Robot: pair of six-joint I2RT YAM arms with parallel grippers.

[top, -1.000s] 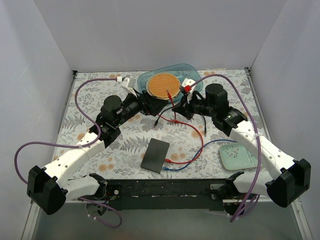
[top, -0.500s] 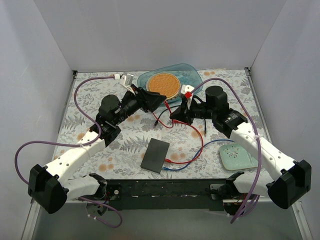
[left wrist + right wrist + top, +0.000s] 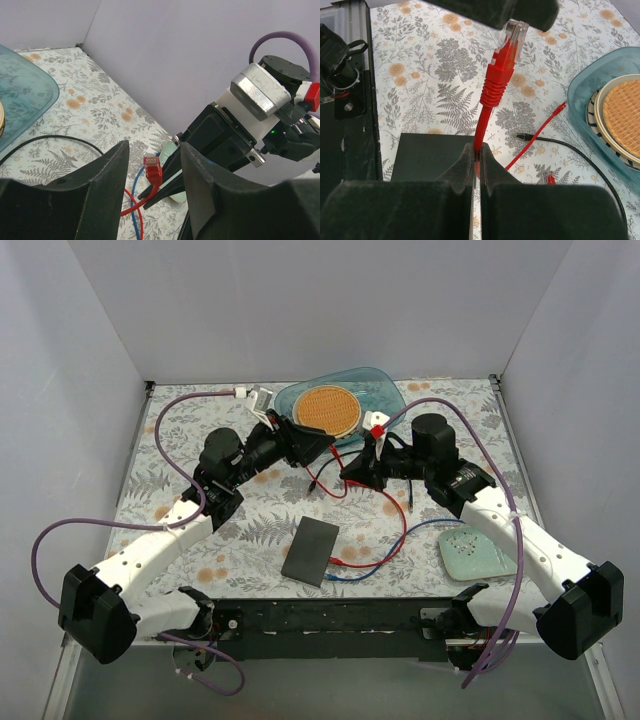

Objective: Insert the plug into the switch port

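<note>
The switch [image 3: 310,550] is a flat black box lying on the patterned table near the front; it also shows in the right wrist view [image 3: 432,156]. My right gripper [image 3: 348,472] [image 3: 476,150] is shut on the red cable just below its red plug [image 3: 507,42] and holds it in the air, plug pointing away from the fingers. My left gripper [image 3: 322,444] [image 3: 154,150] is open and faces the right gripper. The plug [image 3: 152,167] shows in the gap between the left fingers, untouched by them. The switch's ports are not visible.
A teal tray [image 3: 385,385] holding an orange round plate [image 3: 327,410] stands at the back. A pale green oval pad [image 3: 475,552] lies at the front right. Red [image 3: 390,502], blue [image 3: 400,540] and black [image 3: 318,480] cables lie loose between the tray and the switch.
My right gripper has moved slightly nearer with the red cable. My left gripper has barely moved, facing the plug. The switch has not moved.
</note>
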